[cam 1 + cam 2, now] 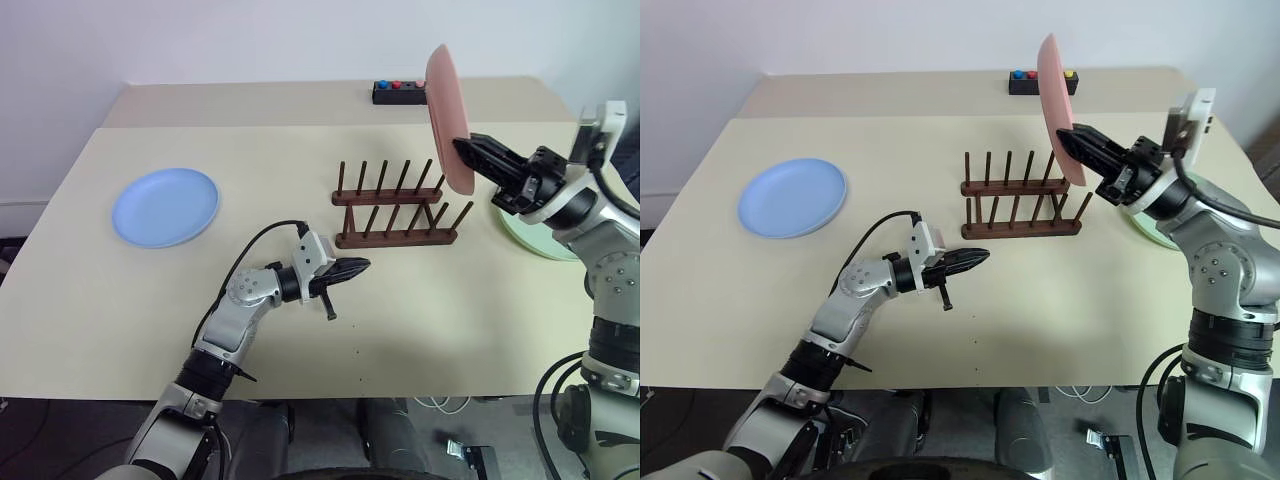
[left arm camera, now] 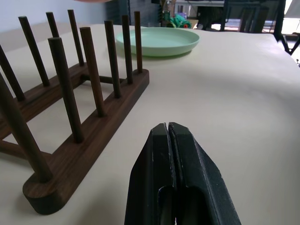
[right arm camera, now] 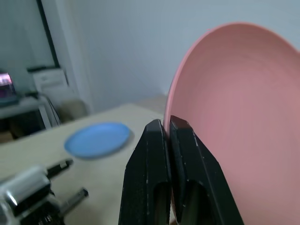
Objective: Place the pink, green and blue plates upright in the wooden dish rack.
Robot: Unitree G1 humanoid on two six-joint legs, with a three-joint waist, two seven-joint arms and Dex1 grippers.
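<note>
right gripper (image 3: 168, 129) jaws clamped on the pink plate (image 3: 234, 117) rim, blue plate (image 3: 97, 139) lying on the desk (image 3: 56, 164) way beyond them

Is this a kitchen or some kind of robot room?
Probably a robot test room: plates and a wooden dish rack sit on a plain table, beside a button box, with office desks behind.

The pink plate (image 1: 447, 118) stands on edge in the air above the far right end of the wooden dish rack (image 1: 393, 206), pinched at its lower rim. The rack, dark brown with upright pegs on two rails, sits empty mid-surface. The blue plate (image 1: 165, 206) lies flat far left; the green plate (image 2: 158, 40) lies flat right of the rack.
</note>
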